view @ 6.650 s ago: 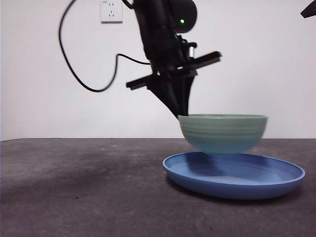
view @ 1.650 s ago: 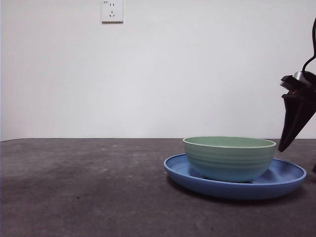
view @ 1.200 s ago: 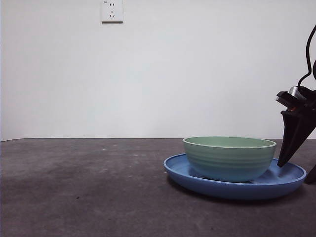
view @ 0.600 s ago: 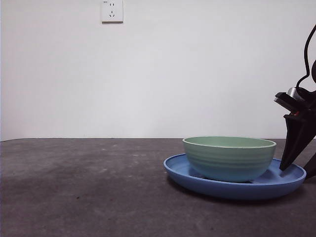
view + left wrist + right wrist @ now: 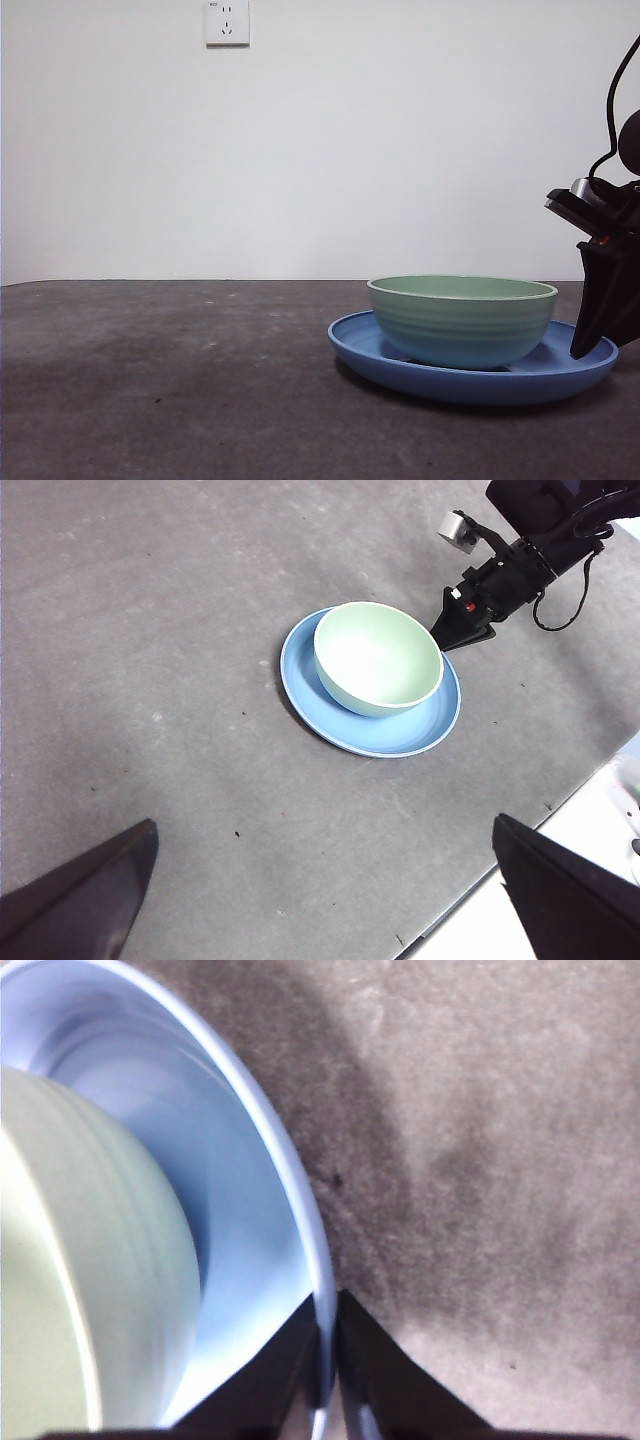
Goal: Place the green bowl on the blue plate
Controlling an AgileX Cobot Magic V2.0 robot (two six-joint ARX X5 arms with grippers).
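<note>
Green bowl (image 5: 462, 320) is sitting upright inside blue plate (image 5: 400, 362) on the dark tabletop (image 5: 170, 390), toward its right side. Right gripper (image 5: 326, 1360) is pinching the plate's rim w/ fingers (image 5: 275, 1370) nearly pressed together. Left gripper (image 5: 330, 880) is hovering high above, fingers spread wide, holding nothing.

no readable text, no labels (anywhere)

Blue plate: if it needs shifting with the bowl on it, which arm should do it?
Right. Its pincer is closed on the blue plate rim beside the green bowl. The left pincer hangs open, high above the table, away from both.
</note>
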